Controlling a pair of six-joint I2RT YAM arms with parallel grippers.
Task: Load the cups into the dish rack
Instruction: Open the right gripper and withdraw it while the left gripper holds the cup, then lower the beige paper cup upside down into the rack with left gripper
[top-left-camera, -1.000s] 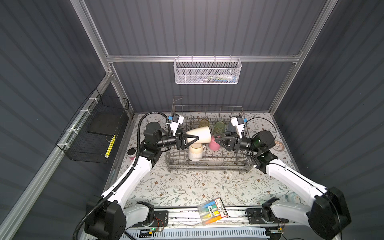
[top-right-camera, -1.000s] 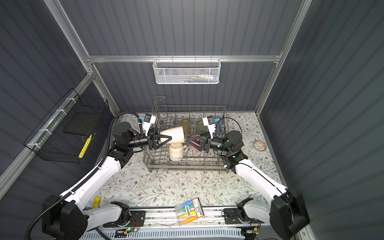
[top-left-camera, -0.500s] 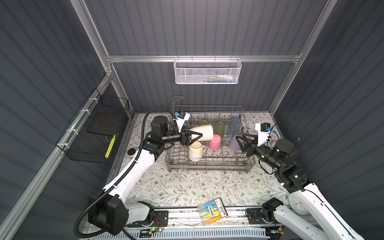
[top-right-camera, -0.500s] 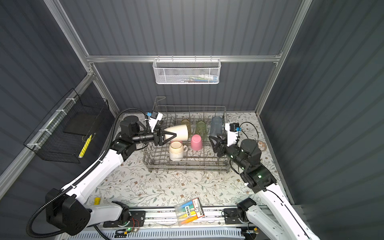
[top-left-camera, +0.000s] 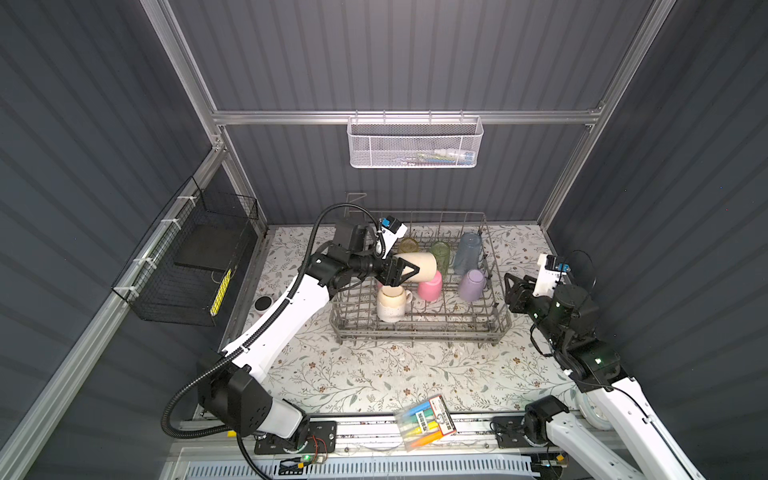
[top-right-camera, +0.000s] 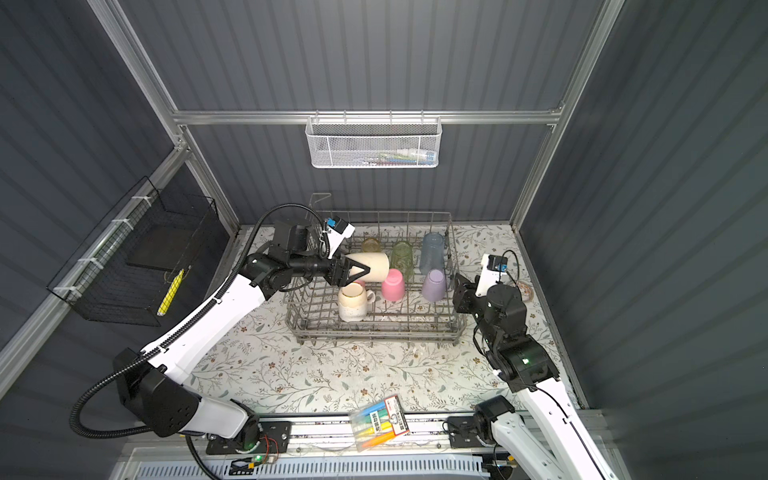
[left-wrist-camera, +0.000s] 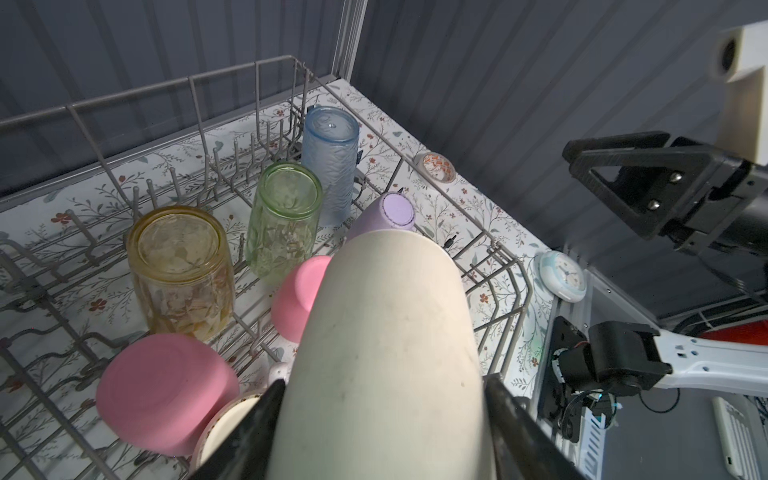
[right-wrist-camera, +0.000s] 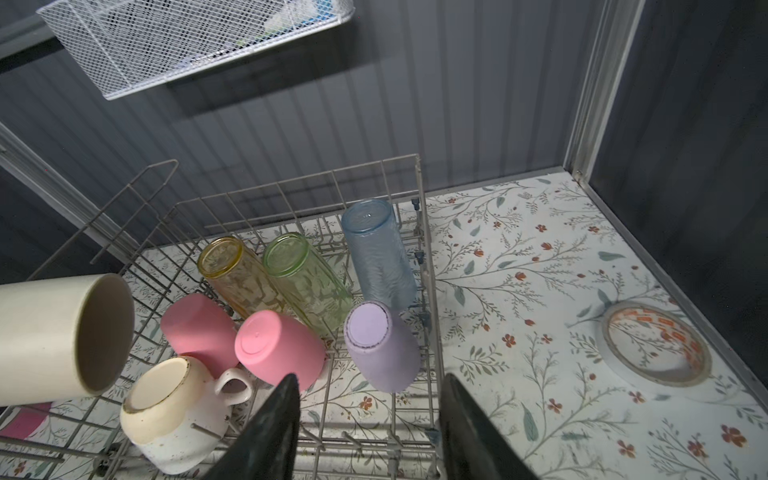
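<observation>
Left gripper (top-left-camera: 409, 270) holding the beige tumbler (top-left-camera: 423, 266) sideways, right gripper (right-wrist-camera: 370, 378) parted, empty: lowered unturned, the tumbler could strike the mug (top-left-camera: 390, 305) just below its gripper and slip.

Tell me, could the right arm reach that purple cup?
Probably yes: the right gripper hangs open and empty; only the dish rack wall separates it from the lilac tumbler, uncovered above.

Beige tumbler (top-left-camera: 422, 266) hangs sideways over dish rack (top-left-camera: 415, 332).
</observation>
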